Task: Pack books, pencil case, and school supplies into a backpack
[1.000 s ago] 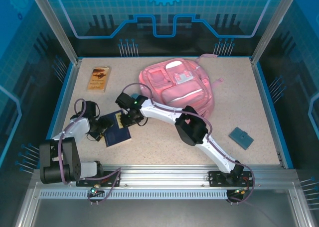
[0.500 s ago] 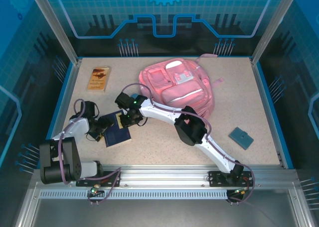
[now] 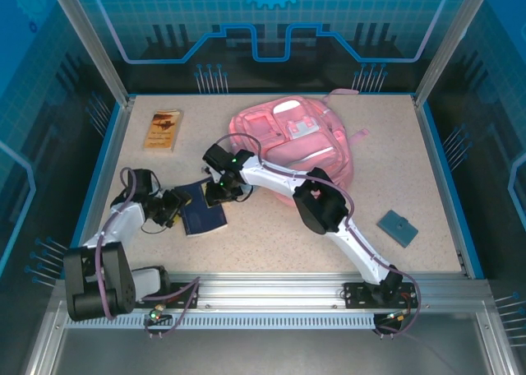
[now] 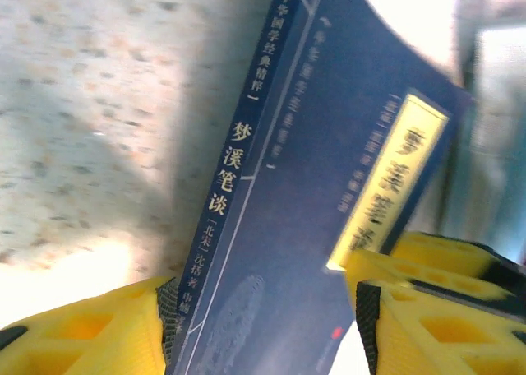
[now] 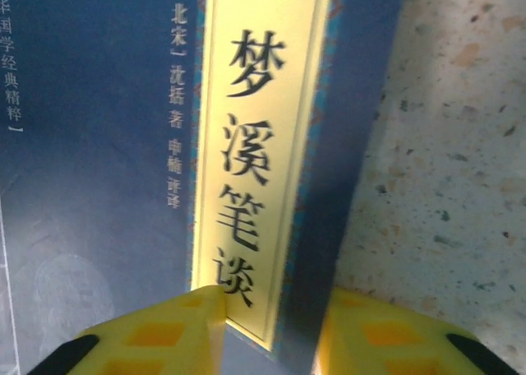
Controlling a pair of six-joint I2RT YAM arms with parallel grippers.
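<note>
A dark navy book [image 3: 205, 217] with a yellow title label lies left of centre between my two grippers. The left gripper [image 3: 174, 207] is open around the book's [image 4: 329, 145] near corner. Its left pad [image 4: 168, 309] rests against the spine, and a bright gap separates the other pad from the book's edge. The right gripper [image 3: 215, 196] is open and straddles the far edge of the book [image 5: 99, 145], with one fingertip [image 5: 205, 309] over the label and the other above bare table. The pink backpack [image 3: 296, 141] lies at the back centre. A tan-orange book [image 3: 163, 129] lies at the back left. The pencil case is out of view.
A small flat grey-blue piece [image 3: 398, 227] lies on the right of the speckled table [image 3: 394, 169]. The right arm [image 3: 316, 202] stretches across the middle in front of the backpack. Blue-edged walls ring the table.
The navy book has shifted right and turned more upright. The left gripper moved right with it, and the right arm stayed about where it was.
</note>
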